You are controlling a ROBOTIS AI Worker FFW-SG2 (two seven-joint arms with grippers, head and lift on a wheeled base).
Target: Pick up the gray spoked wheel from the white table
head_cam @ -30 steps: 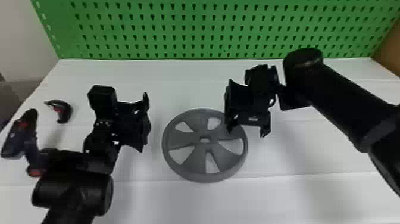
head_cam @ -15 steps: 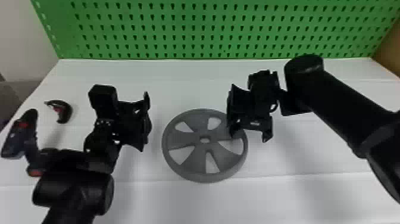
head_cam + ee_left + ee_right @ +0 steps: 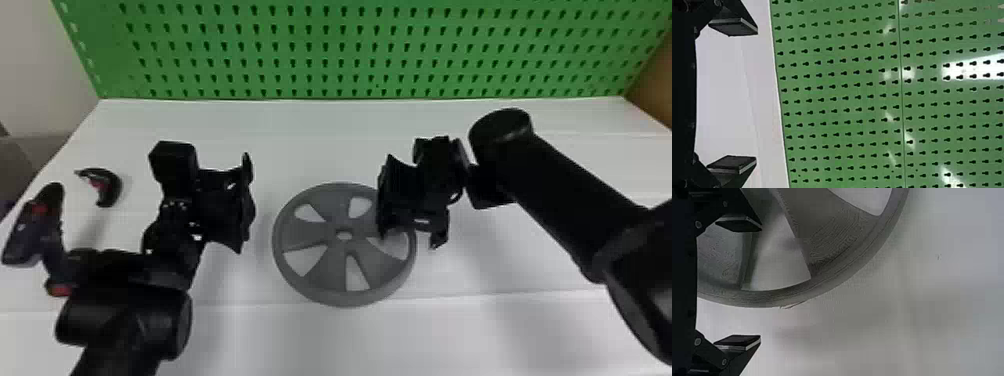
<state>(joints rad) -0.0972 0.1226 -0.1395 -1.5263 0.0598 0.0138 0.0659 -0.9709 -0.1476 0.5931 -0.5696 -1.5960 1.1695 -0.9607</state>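
Beyond the white table point(image 3: 500, 325) a green pegboard point(image 3: 300, 45) rises along the back edge, with a pale wall point(image 3: 35, 65) at its left end; in the head view, taking twelve o'clock as towards the pegboard, the gray spoked wheel point(image 3: 320, 235) lies flat on the table, its five openings framing patches of white surface; at its three o'clock rim is the right gripper point(image 3: 411, 239), its fingers wide apart with nothing held, one over the wheel and the other over the table outside the rim; at nine to ten o'clock is the left gripper point(image 3: 210, 162), near the wheel but apart from it, also spread wide and holding nothing, its fingers towards the pegboard in its wrist view; farther out at nine o'clock sits a dark tool with red parts point(image 3: 32, 230), and at ten a curved black piece point(image 3: 112, 187) near the table's slanting left edge; a broad band of tabletop separates the wheel from the back edge at twelve, another spreads at six, and a narrower strip lies between wheel and left gripper
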